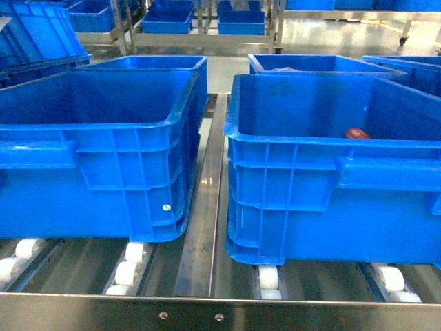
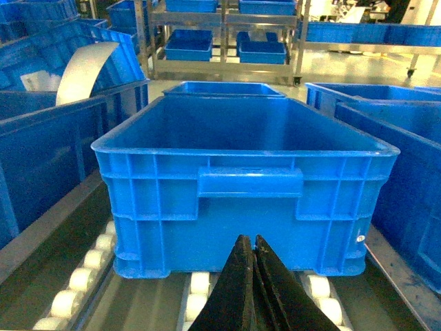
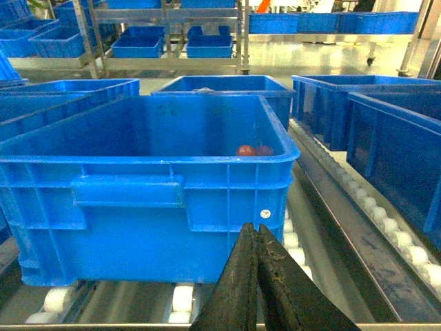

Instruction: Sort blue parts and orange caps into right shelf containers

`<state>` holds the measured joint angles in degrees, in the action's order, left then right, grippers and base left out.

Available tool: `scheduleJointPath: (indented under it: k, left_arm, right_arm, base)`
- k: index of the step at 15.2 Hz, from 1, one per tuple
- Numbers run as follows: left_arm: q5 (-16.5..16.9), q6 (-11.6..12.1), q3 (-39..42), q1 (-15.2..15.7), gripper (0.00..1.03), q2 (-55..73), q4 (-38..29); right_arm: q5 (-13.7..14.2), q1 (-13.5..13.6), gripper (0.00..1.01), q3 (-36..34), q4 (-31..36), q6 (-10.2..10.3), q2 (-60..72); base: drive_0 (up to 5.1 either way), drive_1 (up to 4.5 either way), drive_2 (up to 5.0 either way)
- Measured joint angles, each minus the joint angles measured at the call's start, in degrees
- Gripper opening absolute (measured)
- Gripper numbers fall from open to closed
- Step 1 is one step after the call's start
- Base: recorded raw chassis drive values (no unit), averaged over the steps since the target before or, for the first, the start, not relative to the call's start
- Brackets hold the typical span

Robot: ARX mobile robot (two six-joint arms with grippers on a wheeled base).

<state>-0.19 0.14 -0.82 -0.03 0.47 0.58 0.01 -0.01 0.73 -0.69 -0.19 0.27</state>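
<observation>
Two crates sit side by side on my roller shelf, the left crate [image 1: 96,148] and the right crate [image 1: 331,165], a steel rail [image 1: 207,207] between them. My left end effector [image 2: 253,276] is closed on nothing before the left crate's front wall; my right end effector [image 3: 258,269] is likewise closed and empty before the right crate. Only the right wrist view shows two reddish caps [image 3: 253,150] at the right crate's far right corner; the head view shows one. No blue parts show.
</observation>
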Motion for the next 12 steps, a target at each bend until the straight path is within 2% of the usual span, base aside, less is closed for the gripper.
scheduleJointPath:
  k: [10,12]
  left_arm:
    - [0.17,0.02,0.0,0.02,0.02,0.0,-0.33]
    - [0.17,-0.07,0.0,0.02,0.25,0.0,-0.33]
  right_arm:
    - [0.02,0.0,0.02,0.02,0.46,-0.04,-0.02]
    - [0.02,0.0,0.29,0.0,0.46,0.0,-0.02]
  base:
    - [0.0,0.0,0.0]
    - [0.0,0.0,0.0]
